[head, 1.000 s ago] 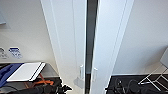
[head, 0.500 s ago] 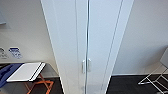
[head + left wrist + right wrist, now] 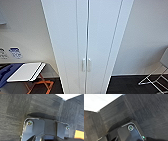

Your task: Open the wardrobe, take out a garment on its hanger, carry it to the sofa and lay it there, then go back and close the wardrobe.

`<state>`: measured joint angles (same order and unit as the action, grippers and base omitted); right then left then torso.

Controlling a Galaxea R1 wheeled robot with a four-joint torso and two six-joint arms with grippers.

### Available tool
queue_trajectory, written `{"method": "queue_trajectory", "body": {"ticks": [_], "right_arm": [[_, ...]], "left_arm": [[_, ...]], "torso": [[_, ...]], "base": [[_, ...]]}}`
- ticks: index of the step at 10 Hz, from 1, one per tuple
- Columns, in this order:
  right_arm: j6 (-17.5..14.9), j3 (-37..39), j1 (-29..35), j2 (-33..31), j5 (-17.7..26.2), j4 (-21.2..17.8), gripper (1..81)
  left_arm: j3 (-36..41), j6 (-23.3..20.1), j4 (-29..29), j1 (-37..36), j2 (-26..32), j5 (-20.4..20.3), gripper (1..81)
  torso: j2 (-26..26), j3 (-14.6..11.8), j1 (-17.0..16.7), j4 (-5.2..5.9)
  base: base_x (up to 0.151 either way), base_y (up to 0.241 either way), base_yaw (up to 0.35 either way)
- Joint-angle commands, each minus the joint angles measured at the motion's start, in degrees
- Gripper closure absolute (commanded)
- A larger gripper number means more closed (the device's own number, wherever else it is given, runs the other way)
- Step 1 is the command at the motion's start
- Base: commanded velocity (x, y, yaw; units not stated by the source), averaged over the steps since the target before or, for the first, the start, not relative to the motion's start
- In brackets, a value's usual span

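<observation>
The wardrobe (image 3: 75, 50) stands right in front of me in the head view, tall, narrow and white. Both doors are shut, with only a thin seam between them. Its two small white vertical handles (image 3: 86, 65) sit side by side at the seam, low in the picture. The garment, the hanger and the sofa are hidden from me here. Both wrist views look down on dark grey carpet (image 3: 18, 109) (image 3: 144, 109), with a strip of the white wardrobe base at one corner.
Left of the wardrobe, a folding stand with orange legs (image 3: 37, 85) holds a white board (image 3: 26, 72) and blue cloth (image 3: 6, 72). A white wire rack (image 3: 155, 81) stands at the lower right. White walls flank the wardrobe, and the floor is dark carpet.
A second ago the doors stood apart with a dark gap between them; now they are shut. The head camera has stayed put, so the wardrobe shows the same size.
</observation>
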<state>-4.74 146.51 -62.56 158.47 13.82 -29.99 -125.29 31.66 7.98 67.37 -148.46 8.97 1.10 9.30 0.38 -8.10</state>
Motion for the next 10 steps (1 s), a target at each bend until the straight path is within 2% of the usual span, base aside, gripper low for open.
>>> {"method": "queue_trajectory", "body": {"ticks": [1, 3, 4, 5, 8, 10], "right_arm": [[-3.3, 7.4, -11.2, 9.9, -4.9, 12.1, 1.0], [-3.4, 7.1, -15.2, 10.9, -5.3, 17.1, 1.0], [-3.4, 7.2, -17.3, 11.9, -6.6, 20.3, 1.0], [-3.3, 7.6, -19.2, 13.2, -9.6, 23.5, 1.0], [-3.3, 7.3, -21.9, 14.5, -10.4, 23.7, 1.0], [-3.3, 7.6, -22.7, 15.4, -10.8, 23.5, 1.0]], "left_arm": [[-19.0, -1.1, 14.6, 7.7, -15.9, -4.7, 1.0], [-24.7, -1.1, 19.4, 11.3, -19.7, -8.5, 1.0], [-27.9, -1.1, 21.0, 12.7, -21.7, -10.7, 1.0], [-30.8, -1.2, 21.3, 13.2, -23.6, -10.8, 1.0], [-34.1, -3.9, 21.1, 14.0, -27.0, -10.0, 1.0], [-34.1, -3.9, 20.9, 14.1, -27.7, -9.9, 1.0]], "torso": [[0.0, 0.0, 0.0, 0.0], [0.0, 0.0, 0.0, 0.0], [0.0, 0.0, -0.1, 0.0], [0.1, -0.1, -0.1, 0.0], [0.1, -0.2, -0.1, 0.0], [0.1, -0.2, -0.2, 0.0]], "base": [[0.0, 0.0, 0.0], [0.0, 0.0, 0.0], [0.0, 0.0, 0.0], [0.0, 0.0, 0.0], [0.0, 0.0, 0.0], [0.0, 0.0, 0.0]]}}
